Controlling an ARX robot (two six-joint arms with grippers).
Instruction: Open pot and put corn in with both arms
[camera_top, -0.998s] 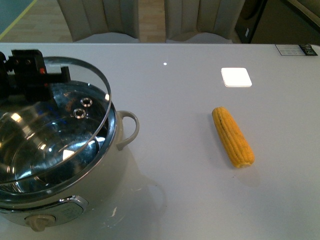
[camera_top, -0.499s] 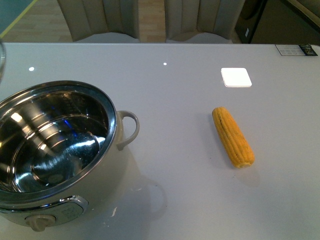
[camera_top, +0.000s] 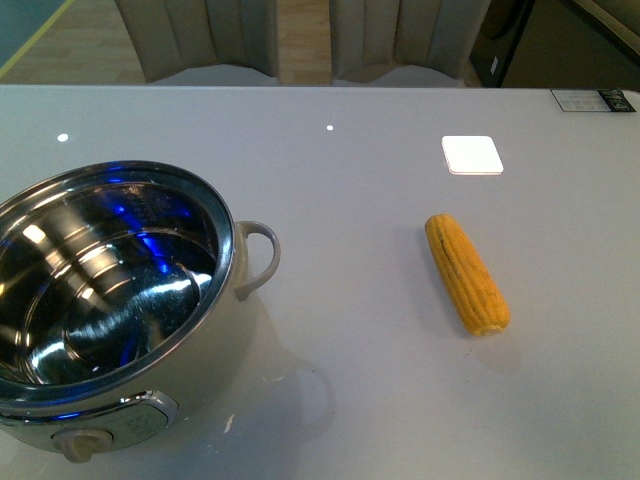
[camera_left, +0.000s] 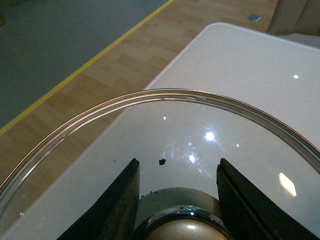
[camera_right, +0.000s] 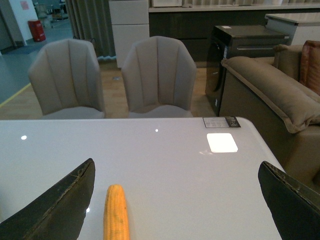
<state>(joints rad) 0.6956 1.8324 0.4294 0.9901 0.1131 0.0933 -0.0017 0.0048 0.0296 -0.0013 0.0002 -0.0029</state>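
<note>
Pot (camera_top: 226, 262): one, on the table (camera_top: 360, 390) at the robot's left; uncovered, steel bowl bare.
Glass lid (camera_left: 170, 93): one, off the pot, carried over the table's edge.
Left gripper (camera_left: 177, 167): clenched on the glass lid, a finger on either side of its knob (camera_left: 182, 222).
Right gripper (camera_right: 176, 165): released, jaws spread wide, nothing between them.
Corn (camera_top: 467, 274): one cob, flat on the table, well apart from the pot, ahead of the right gripper.
Chairs (camera_right: 159, 72): two, behind the table.
Step in hand (judged): parking the lid. Keep it level and lay it on bare table, clear of pot and cob.
Following grasp: straddle the cob's middle, across its width.
</note>
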